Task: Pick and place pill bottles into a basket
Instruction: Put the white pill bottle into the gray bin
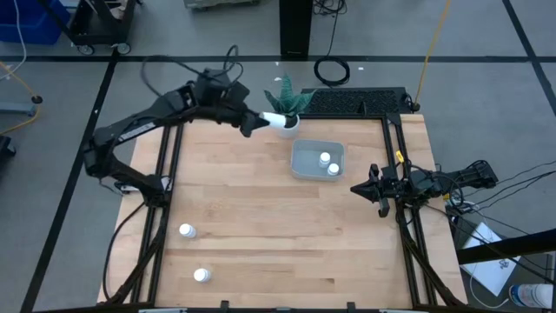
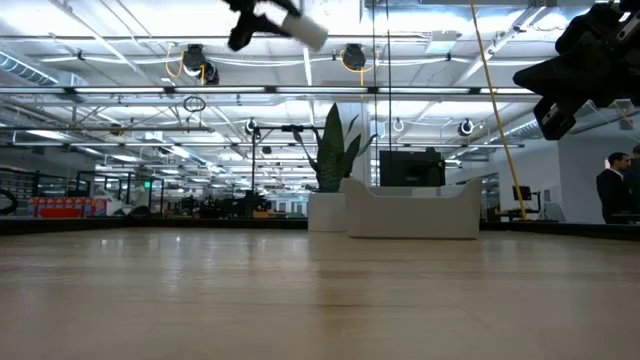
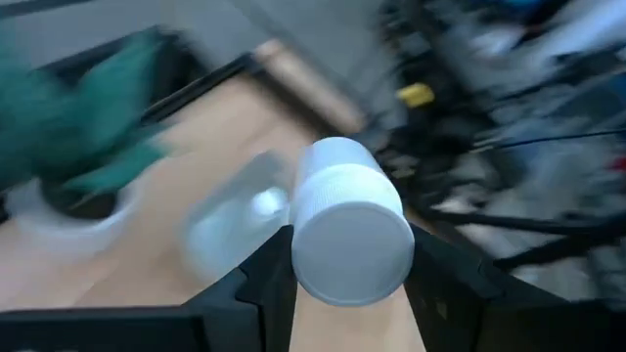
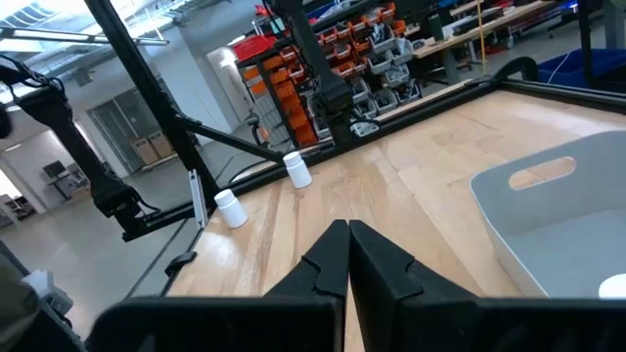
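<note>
My left gripper (image 1: 257, 121) is high above the table's far middle, shut on a white pill bottle (image 1: 276, 120), also in the low view (image 2: 303, 28) and the left wrist view (image 3: 347, 220). The pale grey-blue basket (image 1: 318, 158) stands right of centre with two bottles (image 1: 325, 159) (image 1: 334, 169) inside. Two more bottles (image 1: 186, 230) (image 1: 201, 275) stand on the table near its left front. My right gripper (image 1: 358, 187) is shut and empty to the right of the basket. My left gripper pinches the bottle's cap end between its two fingers, one on each side. The bottom end (image 3: 354, 249) sticks out past the fingertips. The bottle lies roughly level, lifted clear of the table, pointing toward the plant pot and basket.
A white plant pot with green leaves (image 1: 286, 106) stands at the far edge, just beside the held bottle. A dark keyboard-like mat (image 1: 356, 103) lies at the far right. Black frame rails run along both table sides.
</note>
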`<state>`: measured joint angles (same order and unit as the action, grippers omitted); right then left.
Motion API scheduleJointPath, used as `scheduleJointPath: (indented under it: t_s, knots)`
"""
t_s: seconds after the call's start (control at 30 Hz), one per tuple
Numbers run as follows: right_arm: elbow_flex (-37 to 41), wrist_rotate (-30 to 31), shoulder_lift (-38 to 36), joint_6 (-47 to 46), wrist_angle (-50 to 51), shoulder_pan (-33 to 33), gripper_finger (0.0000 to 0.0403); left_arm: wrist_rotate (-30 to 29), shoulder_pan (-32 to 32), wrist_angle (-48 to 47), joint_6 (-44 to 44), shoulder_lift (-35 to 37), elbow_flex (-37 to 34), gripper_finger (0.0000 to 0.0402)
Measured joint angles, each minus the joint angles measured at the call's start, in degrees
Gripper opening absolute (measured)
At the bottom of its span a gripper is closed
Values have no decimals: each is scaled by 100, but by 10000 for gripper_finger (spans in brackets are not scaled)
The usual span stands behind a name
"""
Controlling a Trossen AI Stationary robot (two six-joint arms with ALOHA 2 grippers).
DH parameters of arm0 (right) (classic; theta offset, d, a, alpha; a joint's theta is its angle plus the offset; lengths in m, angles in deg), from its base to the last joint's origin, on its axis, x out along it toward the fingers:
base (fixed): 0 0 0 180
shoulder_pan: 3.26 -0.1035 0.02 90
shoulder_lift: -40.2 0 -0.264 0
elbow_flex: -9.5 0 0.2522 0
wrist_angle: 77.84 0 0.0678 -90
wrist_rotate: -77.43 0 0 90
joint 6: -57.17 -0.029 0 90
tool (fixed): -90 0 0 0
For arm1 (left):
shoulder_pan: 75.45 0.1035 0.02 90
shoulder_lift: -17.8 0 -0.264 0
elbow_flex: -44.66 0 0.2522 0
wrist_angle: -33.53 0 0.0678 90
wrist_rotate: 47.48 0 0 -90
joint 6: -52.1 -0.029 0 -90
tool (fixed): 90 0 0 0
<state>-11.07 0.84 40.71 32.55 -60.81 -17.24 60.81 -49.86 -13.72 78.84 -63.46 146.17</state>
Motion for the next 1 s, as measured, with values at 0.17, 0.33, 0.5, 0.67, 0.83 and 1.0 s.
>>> scheduleJointPath:
  t_s: [0.17, 0.33, 0.5, 0.67, 0.83, 1.0]
  knots:
    - [0, -1, -2, 1, -2, 0, 4, 782, -22, 969, 431, 13, 0, 164]
    - [2, 0, 0, 2, 0, 0, 4, 1042, -22, 1757, 661, -48, 0, 174]
    - [1, 0, 0, 2, 0, 1, 4, 1300, -20, 2070, 818, -244, 4, 164]
    - [0, 0, -1, 2, -2, 0, 4, 1360, -59, 2034, 787, -683, 4, 164]
    - [0, 0, -1, 2, -1, 2, 4, 1424, -70, 1614, 449, -1418, 397, 164]
    - [0, 0, 0, 2, 0, 0, 4, 1261, -103, 96, -444, -2411, 1542, 164]
